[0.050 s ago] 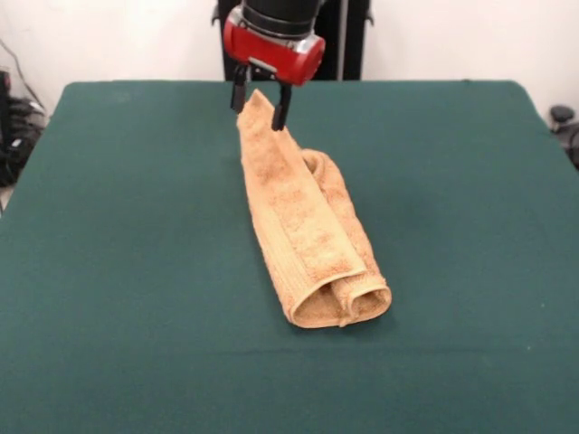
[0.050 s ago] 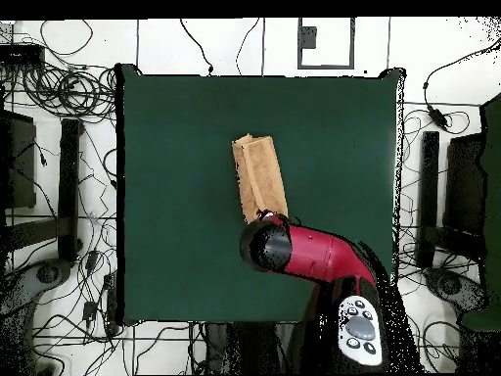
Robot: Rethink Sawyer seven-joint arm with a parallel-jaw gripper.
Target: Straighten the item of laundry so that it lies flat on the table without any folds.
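Note:
The item of laundry (image 1: 312,240) is an orange-tan terry towel, folded lengthwise into a long roll-like strip on the green table (image 1: 136,226). Its near end shows curled, doubled layers. Its far end is lifted off the table into a peak between the fingers of my gripper (image 1: 261,99), which is open around that corner. In the overhead view the towel (image 2: 259,176) runs up from the red arm's head (image 2: 274,245), which hides the gripper and the lifted end.
Cables and dark stands lie on the floor around the table (image 2: 157,147) in the overhead view. The towel sits near the table's middle, with bare green cloth on every side.

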